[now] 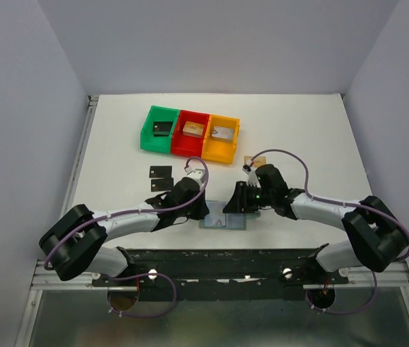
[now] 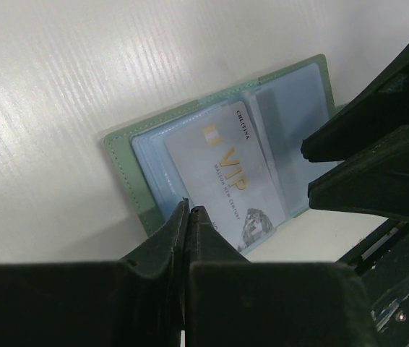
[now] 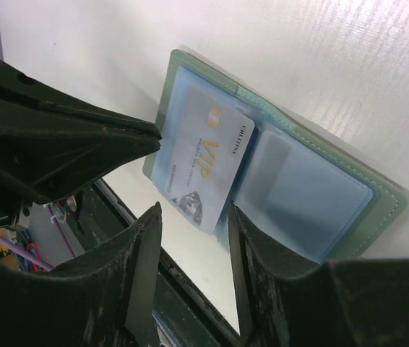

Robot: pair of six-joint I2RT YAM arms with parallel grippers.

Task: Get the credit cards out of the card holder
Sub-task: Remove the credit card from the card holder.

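The left gripper (image 2: 188, 210) was pressed together at the left edge of the card holder (image 2: 128, 148); the right gripper (image 3: 194, 211) was spread astride the protruding silvery card (image 3: 204, 155). The card was judged light, stiff and slick, best pinched by its exposed corner. The holder was laid low-centre on a white table (image 1: 298, 137) enclosed by pale walls (image 1: 16, 108).

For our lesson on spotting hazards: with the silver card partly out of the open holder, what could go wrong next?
The card holder lies by the table's near edge; a pull might drag it off. The left pincer and right pincer crowd the silver card and might collide.
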